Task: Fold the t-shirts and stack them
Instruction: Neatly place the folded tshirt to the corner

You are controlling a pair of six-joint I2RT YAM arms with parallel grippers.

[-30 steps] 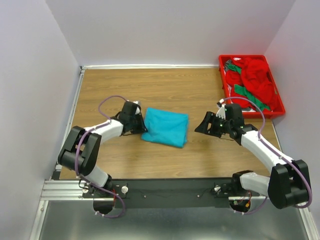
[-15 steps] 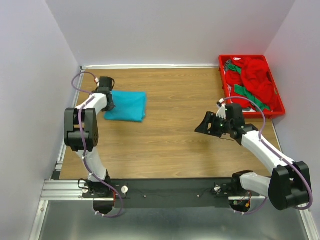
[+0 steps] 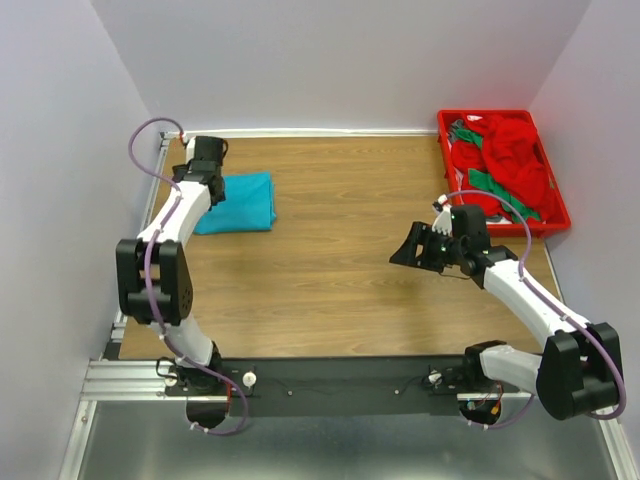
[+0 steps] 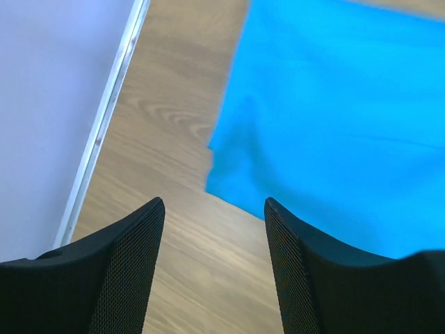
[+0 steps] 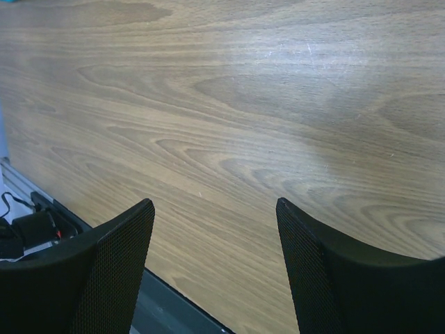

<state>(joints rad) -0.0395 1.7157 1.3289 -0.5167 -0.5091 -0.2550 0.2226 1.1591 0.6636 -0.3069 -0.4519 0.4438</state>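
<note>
The left fingers (image 4: 132,257) are spread wide, gripping nothing, over the edge of the folded teal t-shirt (image 3: 240,202). It has slid farther into the surface's (image 3: 350,280) far-left corner. The right fingers (image 5: 111,271) gape above bare wood.

Left claw (image 4: 213,209), right claw (image 5: 213,205), both spread.

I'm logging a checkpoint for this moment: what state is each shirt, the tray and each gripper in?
teal t-shirt: folded, lying flat on the table, not gripped
red and green t-shirts: unfolded, heaped together
red tray: holding the heaped shirts
left gripper: open, empty, at the teal t-shirt's edge
right gripper: open, empty, over bare wood
</note>
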